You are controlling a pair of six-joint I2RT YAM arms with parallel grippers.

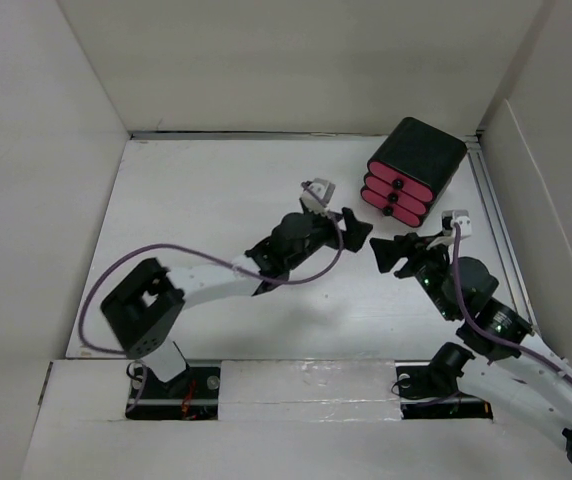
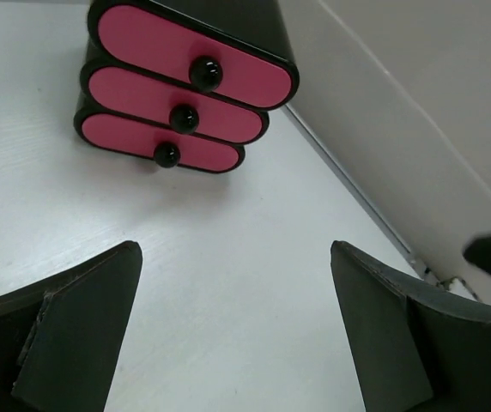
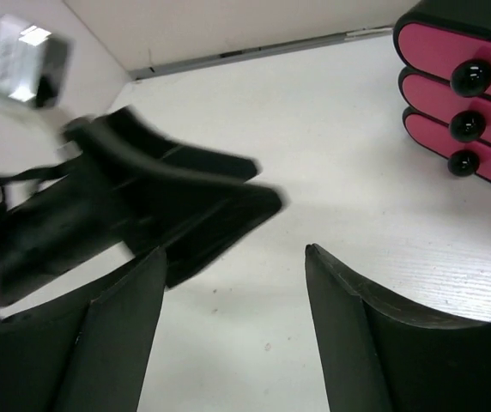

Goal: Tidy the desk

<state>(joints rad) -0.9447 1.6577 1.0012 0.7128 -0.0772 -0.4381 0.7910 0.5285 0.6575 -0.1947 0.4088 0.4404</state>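
The desk (image 1: 196,210) is a plain white tabletop. My left gripper (image 1: 358,228) hovers at its middle right, open and empty, with bare desk (image 2: 228,292) between its fingers (image 2: 82,326). My right gripper (image 1: 384,254) is just right of it, open and empty, its tips close to the left gripper's. In the right wrist view my right gripper (image 3: 235,251) is over bare desk (image 3: 331,172), and the left gripper (image 3: 185,202) shows blurred just ahead. In the left wrist view my left gripper (image 2: 235,249) faces the drawer box.
A small black box with three pink drawers (image 1: 414,170) stands at the back right, drawers shut; it shows in both wrist views (image 2: 185,77) (image 3: 460,77). White panel walls (image 1: 46,150) enclose the desk. A metal rail (image 1: 493,225) runs along the right edge.
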